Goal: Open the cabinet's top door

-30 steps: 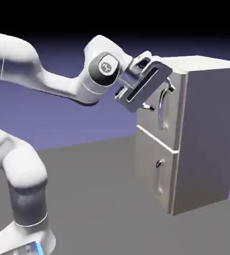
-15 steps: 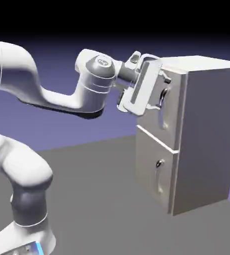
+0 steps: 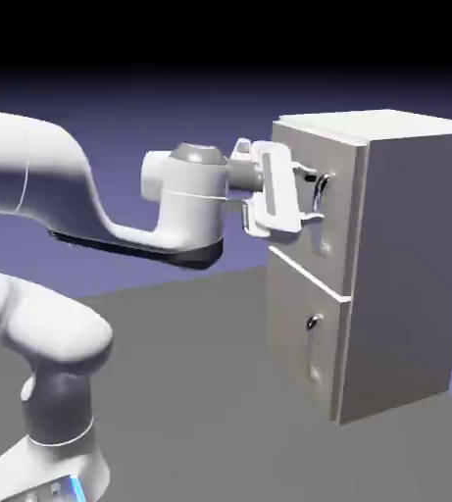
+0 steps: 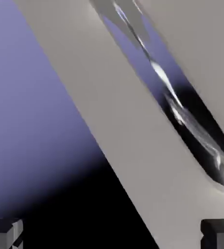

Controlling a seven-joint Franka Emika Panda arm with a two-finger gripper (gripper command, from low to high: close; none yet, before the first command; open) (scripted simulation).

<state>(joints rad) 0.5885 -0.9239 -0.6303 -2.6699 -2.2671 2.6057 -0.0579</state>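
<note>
Cabinet door is shut, up top, and here's the scene, near to far! Out front, the gripper, jaws wide, nothing in them, 2 fingers beside the curved handle, presumably spread to straddle it. In the hand view the bar slants off to one side, so a sideways shift and a roll look needed! Beyond, the door's far edge gives onto open backdrop: room there. Below, door 2, shut too, its handle clear.

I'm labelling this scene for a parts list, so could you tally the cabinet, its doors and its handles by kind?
Cabinet: 1
Doors, upper and lower: 2
Handles, upper and lower: 2
Total: 5
</note>
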